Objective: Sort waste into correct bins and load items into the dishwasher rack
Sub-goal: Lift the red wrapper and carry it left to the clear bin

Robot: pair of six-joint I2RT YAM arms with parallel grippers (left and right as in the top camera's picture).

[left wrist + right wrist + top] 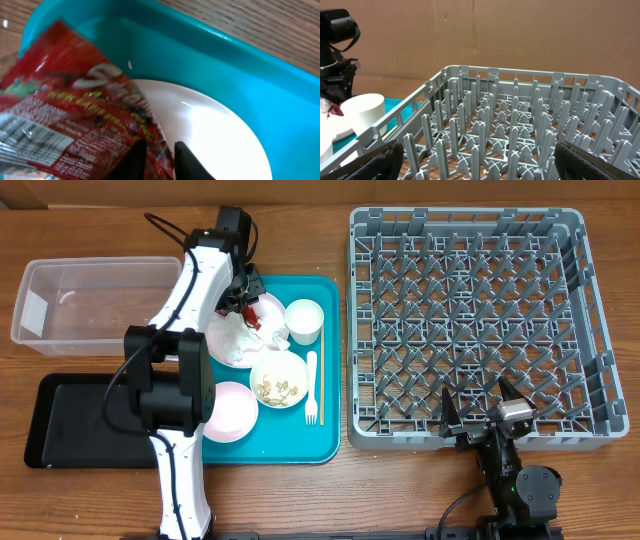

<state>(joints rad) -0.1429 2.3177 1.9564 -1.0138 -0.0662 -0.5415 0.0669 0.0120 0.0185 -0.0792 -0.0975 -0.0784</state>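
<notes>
Pinching the wrapper (75, 110), the left gripper (159, 156) has its jaws clenched on the wrapper's lower edge, seen close in the wrist view. The wrapper lies on the plate (215, 135) at the twelve o'clock end of the teal tray (235, 60), touching a napkin (232, 342). The hold looks thin, catching only a corner of foil, so lift straight up and slowly, watching that the napkin does not drag along. Then carry toward nine o'clock, where the tub (90, 305) sits, with the black tray (75, 430) at seven o'clock; which bin suits the wrapper I cannot tell. The right gripper (478, 404) rests at the six o'clock edge of the rack (465, 320), jaws released wide, holding nothing.
</notes>
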